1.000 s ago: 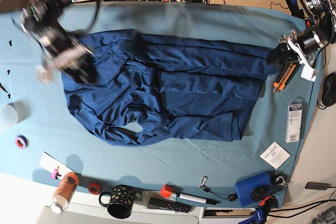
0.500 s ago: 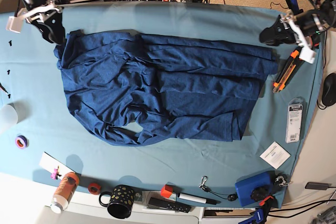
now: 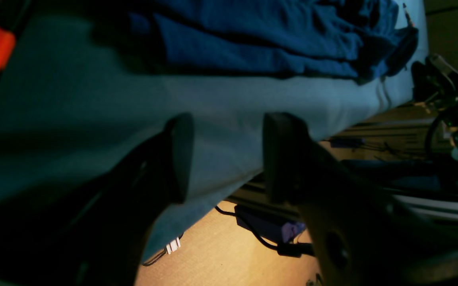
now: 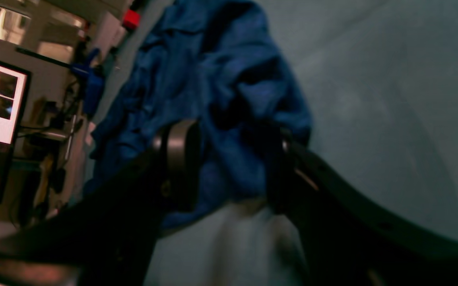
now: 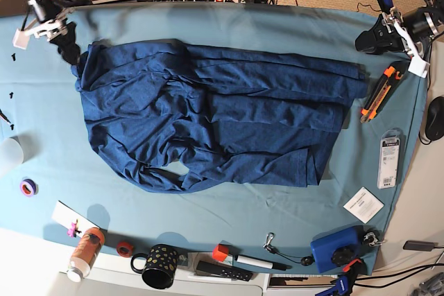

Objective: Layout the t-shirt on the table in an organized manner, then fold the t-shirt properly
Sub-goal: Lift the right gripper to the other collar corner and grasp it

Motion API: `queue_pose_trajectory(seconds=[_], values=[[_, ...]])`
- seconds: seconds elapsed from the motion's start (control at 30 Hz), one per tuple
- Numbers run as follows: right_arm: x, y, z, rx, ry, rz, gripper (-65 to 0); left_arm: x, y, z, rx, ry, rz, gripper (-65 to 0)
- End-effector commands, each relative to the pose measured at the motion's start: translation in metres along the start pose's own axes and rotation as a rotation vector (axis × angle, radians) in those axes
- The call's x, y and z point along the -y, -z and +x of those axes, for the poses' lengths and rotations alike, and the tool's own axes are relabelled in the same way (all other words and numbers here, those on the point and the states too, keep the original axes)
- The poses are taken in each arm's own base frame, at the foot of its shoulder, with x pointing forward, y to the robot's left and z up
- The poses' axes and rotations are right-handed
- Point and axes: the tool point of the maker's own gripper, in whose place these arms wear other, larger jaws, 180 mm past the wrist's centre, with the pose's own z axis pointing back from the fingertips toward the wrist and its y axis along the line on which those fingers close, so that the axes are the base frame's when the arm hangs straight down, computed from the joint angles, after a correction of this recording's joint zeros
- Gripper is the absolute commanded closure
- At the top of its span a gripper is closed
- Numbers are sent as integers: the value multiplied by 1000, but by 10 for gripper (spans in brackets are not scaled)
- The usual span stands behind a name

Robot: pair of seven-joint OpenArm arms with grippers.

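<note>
Base view showed the t-shirt [image 5: 215, 119] lying spread out but wrinkly across the middle of the worktop [image 5: 229, 22], on its light teal cloth. The shirt was dark blue and had many folds, and its lower edge bunched up near the front.

The right gripper [image 5: 67, 48] was at the shirt's far corner on the left side of that view. In the right wrist view, the right gripper [image 4: 229, 167] had its fingers [image 4: 179, 159] spread apart, with a bump of blue shirt [image 4: 213, 91] showing between them. That picture was blurry, so I could not tell if the fingers touched the cloth.

The left gripper [image 5: 371, 38] was at the other end, just off the shirt's edge on the right side. In the left wrist view, the left gripper [image 3: 227, 157] had its fingers [image 3: 280, 155] wide apart and held nothing. Only bare teal cloth lay under them, near the worktop's edge.

An orange and black cutter [image 5: 378, 100] lay just beside the shirt on the right. A dotted black mug [image 5: 159, 266] stood at the front edge, well apart from the shirt.
</note>
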Motion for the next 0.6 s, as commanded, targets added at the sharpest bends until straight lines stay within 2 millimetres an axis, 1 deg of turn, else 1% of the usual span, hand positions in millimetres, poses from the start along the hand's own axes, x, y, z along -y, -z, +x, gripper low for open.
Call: queue_pose_trajectory(seconds=[0.0, 0.07, 0.13, 0.2, 0.33, 0.4, 0.47, 0.57], values=[[-5, 1, 20, 40, -37, 21, -280, 3, -6, 11, 27, 30, -6, -290], [-4, 7, 23, 17, -58, 17, -319, 3, -6, 11, 27, 30, -6, -290], [-4, 15, 24, -20, -91, 7, -342, 3, -6, 11, 27, 30, -6, -290], [-8, 23, 23, -54, -123, 15, -367, 3, -6, 11, 27, 30, -6, -290], [-22, 41, 12, -122, -164, 62, -371, 3, -6, 11, 27, 30, -6, -290], [-25, 47, 8, -136, -172, 69, -371, 3, -6, 11, 27, 30, -6, -290], [-21, 50, 4, -158, -187, 43, -371, 3, -6, 11, 27, 30, -6, -290], [-9, 48, 2, -186, -215, -21, -378, 3, -6, 11, 27, 30, -6, -290]])
